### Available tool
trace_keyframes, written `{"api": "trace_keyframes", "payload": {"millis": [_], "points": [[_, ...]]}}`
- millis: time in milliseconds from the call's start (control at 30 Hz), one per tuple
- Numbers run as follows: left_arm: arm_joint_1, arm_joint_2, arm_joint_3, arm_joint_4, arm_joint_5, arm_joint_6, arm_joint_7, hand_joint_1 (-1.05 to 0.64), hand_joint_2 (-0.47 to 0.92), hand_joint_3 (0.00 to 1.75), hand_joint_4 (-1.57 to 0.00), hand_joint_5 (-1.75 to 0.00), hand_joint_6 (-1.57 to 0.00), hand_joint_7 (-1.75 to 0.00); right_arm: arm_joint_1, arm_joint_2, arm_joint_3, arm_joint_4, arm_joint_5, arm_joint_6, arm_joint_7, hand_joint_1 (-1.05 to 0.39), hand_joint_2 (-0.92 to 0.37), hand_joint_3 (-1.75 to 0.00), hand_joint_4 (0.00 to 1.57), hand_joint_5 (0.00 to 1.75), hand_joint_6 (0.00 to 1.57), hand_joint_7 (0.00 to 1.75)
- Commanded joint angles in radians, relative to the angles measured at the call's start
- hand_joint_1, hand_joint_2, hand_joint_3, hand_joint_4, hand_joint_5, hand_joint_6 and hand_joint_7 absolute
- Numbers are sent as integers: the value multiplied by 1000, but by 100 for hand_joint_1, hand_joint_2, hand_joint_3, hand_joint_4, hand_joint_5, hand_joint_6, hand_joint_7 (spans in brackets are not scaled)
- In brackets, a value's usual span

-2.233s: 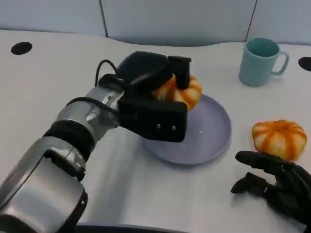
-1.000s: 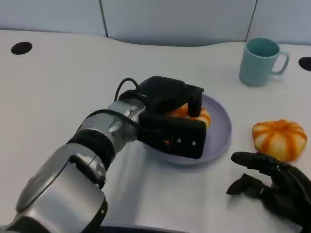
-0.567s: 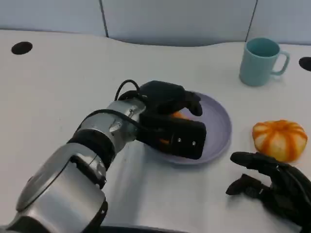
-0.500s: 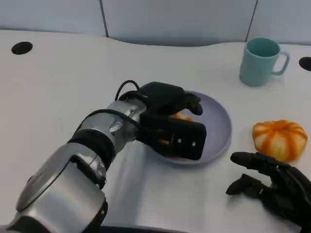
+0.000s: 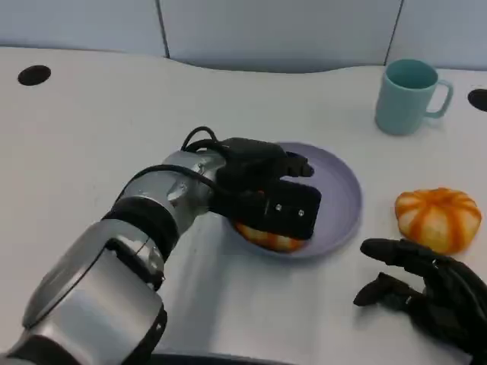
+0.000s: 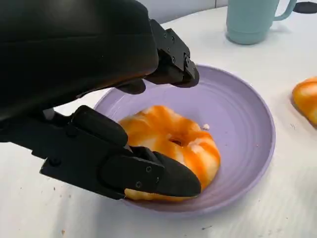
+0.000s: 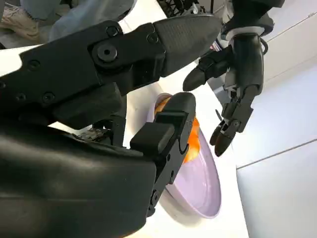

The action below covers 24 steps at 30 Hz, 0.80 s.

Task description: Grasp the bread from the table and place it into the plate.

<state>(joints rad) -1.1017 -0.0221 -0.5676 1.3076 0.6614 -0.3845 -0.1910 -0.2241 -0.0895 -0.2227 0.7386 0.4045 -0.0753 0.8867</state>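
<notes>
An orange-and-white striped bread (image 5: 270, 237) lies in the purple plate (image 5: 342, 198), on its near left part. My left hand (image 5: 262, 186) hovers right over it. In the left wrist view the bread (image 6: 173, 144) rests flat on the plate (image 6: 242, 114) with the hand's (image 6: 99, 74) fingers spread apart above it; the thumb lies along the bread's edge. My right hand (image 5: 434, 293) hovers just above the table at the lower right, fingers loosely spread, holding nothing. The right wrist view shows the bread (image 7: 192, 139) and the plate (image 7: 195, 186) beyond black fingers.
A second striped bread (image 5: 437, 217) sits on the table right of the plate, just beyond my right hand. A teal mug (image 5: 407, 95) stands at the back right. Black holes (image 5: 33, 74) mark the white tabletop's far corners.
My left hand came down with the bread from above the plate's far rim and set it in the plate; its fingers have spread off the bread. The right hand has barely moved.
</notes>
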Motion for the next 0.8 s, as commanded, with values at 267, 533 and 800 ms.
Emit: {"api": "trace_keyframes", "payload": {"millis": [267,533,800], "points": [[-45,63,102,-28,-101,-50,-78,-98,92,40,0,-30,-17,-2,8,-13,-2,38,-9,0,0,-40,-92,-16,53,115,76,40],[-18,96,218,-41,-235,-102,-196,-94,92,36,0,-32,-18,-2,2,-16,-7,43,-3,13,-2,-41,-92,-13,54,114,77,40],[59,132,371,-73,-421,-155,-358,-90,92,36,-2,-39,-20,-3,-2,-19,-14,51,-2,9,-5,-39,-92,-12,55,113,78,39]]}}
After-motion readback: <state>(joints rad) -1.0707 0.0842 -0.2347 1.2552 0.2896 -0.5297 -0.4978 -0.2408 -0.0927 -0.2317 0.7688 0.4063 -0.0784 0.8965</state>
